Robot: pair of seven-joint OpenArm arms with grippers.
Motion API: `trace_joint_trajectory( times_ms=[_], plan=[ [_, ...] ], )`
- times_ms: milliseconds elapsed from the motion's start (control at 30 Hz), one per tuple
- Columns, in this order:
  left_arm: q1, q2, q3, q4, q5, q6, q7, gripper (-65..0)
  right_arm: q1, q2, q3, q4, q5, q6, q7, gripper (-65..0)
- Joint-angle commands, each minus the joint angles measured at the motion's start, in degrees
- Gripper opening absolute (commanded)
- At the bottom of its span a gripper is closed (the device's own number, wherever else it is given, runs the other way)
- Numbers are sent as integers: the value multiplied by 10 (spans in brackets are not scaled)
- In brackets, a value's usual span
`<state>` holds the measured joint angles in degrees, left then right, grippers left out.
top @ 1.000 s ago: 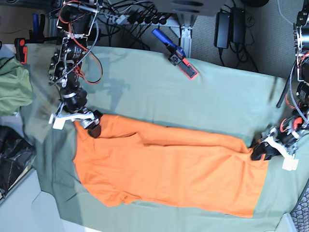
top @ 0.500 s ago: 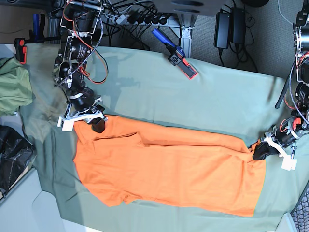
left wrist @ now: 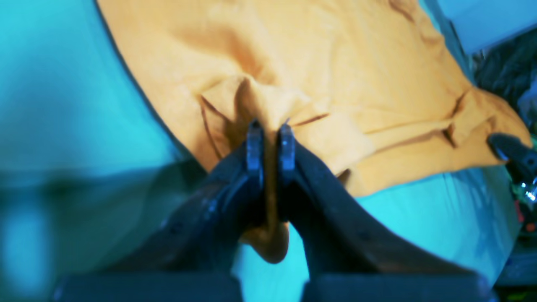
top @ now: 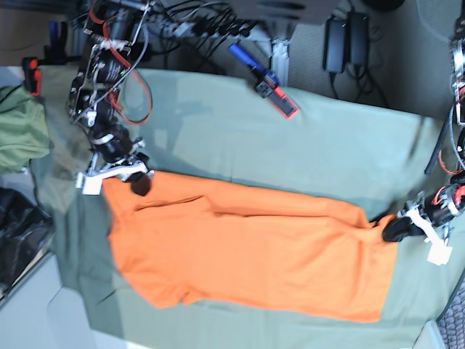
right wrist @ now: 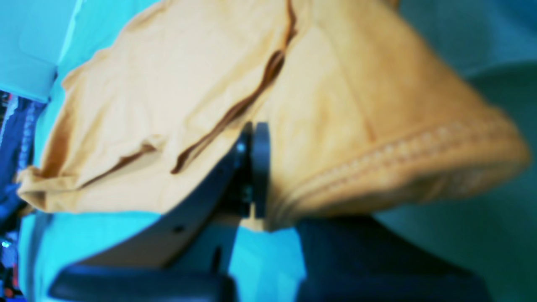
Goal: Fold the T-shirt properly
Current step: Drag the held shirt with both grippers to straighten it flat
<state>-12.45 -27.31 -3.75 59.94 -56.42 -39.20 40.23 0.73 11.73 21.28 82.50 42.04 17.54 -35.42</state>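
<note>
The T-shirt is spread flat on the sage-green cloth, reaching from near the cloth's left edge to near its right edge.

On the left of the base view, only a thin bit of the shirt's corner is pinched by the right gripper. If it is pulled hard, the corner could slip out.

On the right, a small fold of the other corner is pinched by the left gripper. If one side is lifted faster, the shirt could be bunched up or folded crooked.

In both wrist views the fabric is squeezed between the fingers, which are pressed nearly together. A little orange tail hangs below them.
</note>
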Motion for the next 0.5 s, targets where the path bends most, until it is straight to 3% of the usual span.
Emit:
trace_joint_trajectory(
  times_ms=[0, 467],
  plan=[
    [-3, -18, -3, 26, -15, -8, -9, -650, -2, 10, 4, 17, 9, 52, 5, -650],
    [122, -89, -17, 150, -64, -8, 27, -650, -150, 31, 5, 145, 35, 53, -22, -650]
  ],
)
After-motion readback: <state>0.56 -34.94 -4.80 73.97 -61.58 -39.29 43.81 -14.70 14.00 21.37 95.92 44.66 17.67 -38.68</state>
